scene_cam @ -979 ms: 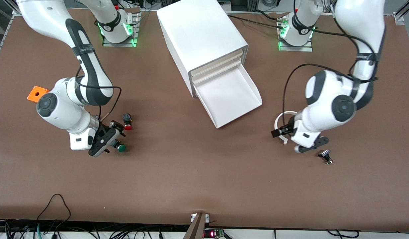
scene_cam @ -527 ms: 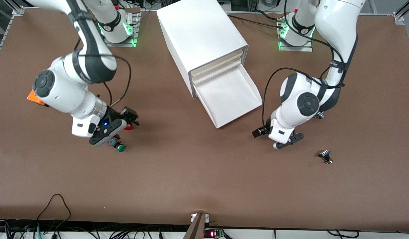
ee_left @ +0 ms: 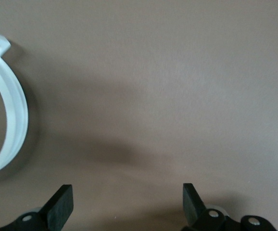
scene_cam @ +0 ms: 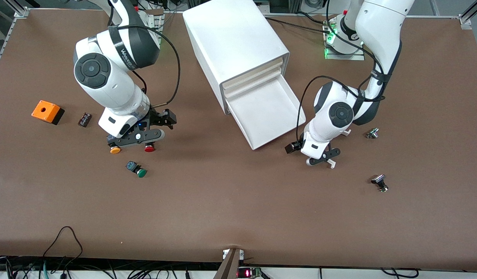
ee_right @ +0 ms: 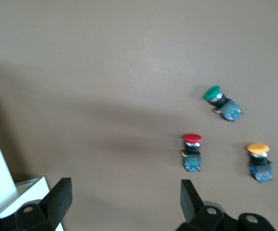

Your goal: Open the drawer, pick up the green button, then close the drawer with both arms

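Right gripper [scene_cam: 136, 136] hangs empty with fingers spread over the red and orange buttons, toward the right arm's end from the pulled-out drawer [scene_cam: 267, 112]; the green button [scene_cam: 137, 169] lies loose on the table, nearer the front camera. Left gripper [scene_cam: 320, 157] sits low beside the drawer's front corner, likely placed to push it shut. Left wrist view: its fingers [ee_left: 62, 204] gape with nothing between; right wrist view: fingers [ee_right: 57, 197] gape too, green button [ee_right: 221, 102] untouched.

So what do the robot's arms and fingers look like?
Both arms are big, glossy white tubes with rounded joints, black bands and dark round caps on the joints. The right arm has small writing on its black band. Thin black cables loop alongside each, also on the left arm. Each ends in two flat black fingers, and green lights glow at the bases.
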`<state>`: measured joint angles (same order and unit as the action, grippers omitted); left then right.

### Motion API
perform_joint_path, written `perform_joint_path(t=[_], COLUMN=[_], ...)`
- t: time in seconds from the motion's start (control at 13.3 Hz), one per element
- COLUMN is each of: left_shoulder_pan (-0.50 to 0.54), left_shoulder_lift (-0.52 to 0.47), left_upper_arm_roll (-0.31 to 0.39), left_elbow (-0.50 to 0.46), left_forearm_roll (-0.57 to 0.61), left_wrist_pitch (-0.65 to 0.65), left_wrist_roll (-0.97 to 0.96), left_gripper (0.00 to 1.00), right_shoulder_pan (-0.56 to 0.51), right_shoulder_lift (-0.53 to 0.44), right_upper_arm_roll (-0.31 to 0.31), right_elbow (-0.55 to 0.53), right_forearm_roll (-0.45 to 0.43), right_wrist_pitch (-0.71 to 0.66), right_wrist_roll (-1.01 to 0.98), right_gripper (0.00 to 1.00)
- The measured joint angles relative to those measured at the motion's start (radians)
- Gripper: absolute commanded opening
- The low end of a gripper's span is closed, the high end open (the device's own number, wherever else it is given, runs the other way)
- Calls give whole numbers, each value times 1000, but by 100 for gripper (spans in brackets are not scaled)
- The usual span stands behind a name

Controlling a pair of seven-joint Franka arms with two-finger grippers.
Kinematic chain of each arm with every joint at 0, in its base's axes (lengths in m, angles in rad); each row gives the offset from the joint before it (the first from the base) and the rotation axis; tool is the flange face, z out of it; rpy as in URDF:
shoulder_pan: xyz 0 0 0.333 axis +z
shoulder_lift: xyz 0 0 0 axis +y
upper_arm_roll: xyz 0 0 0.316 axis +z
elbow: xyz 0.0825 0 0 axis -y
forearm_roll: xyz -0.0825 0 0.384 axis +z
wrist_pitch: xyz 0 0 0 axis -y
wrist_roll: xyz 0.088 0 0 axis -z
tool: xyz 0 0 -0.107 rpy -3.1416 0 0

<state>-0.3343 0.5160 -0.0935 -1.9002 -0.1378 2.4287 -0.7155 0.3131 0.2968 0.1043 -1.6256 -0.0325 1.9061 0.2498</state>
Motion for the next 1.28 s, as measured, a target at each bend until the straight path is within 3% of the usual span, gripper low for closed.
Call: perform_joint_path(t=[0.38,0.68,1.05,1.28], left_shoulder_pan=[-51,-53,-56,-58], left_shoulder_lift=[1,-22,-58,-61], left_upper_arm_roll=[-36,-133,-259,-300], left_elbow=[-60,-129,-195,-197], left_forearm_roll=[-23,-24,-25,-25], left_wrist_pitch=[7,7,-63,-99], left_wrist_roll=[-7,-9,-9,-10], left_gripper=[99,100,100,100], right_shoulder_pan=[-65,-237,-253,-255], right_shoulder_lift=[-10,-80,-146,-146], right_upper_arm_roll=[-147,-157,-161,-191], right_elbow=[92,71,61,61], right_forearm_roll=[-89,-86,-39,-27], right_wrist_pitch=[-82,-112,-207,-210], right_wrist_roll=[5,-111,-127,-270], right_gripper=[100,100,100,100])
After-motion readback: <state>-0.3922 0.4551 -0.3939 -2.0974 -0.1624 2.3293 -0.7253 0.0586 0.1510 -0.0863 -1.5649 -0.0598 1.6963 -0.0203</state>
